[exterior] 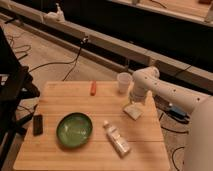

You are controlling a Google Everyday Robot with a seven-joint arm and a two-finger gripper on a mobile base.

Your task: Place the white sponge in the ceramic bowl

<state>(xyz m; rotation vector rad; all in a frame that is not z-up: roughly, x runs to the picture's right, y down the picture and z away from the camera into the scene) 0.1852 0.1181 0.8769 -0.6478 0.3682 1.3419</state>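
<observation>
A white robot arm (pixel 170 95) is seen reaching in from the right of the frame, bent at an elbow above the upper right corner of a wooden table (pixel 60 102). Its gripper (pixel 134 101) is pointed downward and is held directly over the white sponge (pixel 133 111), several centimetres above the sponge's top. The gripper is open. The sponge is pictured lying on the table's right side, right of centre in the frame and below a translucent white cup (pixel 123 82). The ceramic bowl (pixel 74 130), green and glossy, is set lower left of centre, well apart from the sponge. A white bottle (pixel 116 138) is laid flat between them, just right of the bowl. A small orange-red item (pixel 93 88) is seen near the table's far edge, and a dark flat object (pixel 37 124) near its left edge.
</observation>
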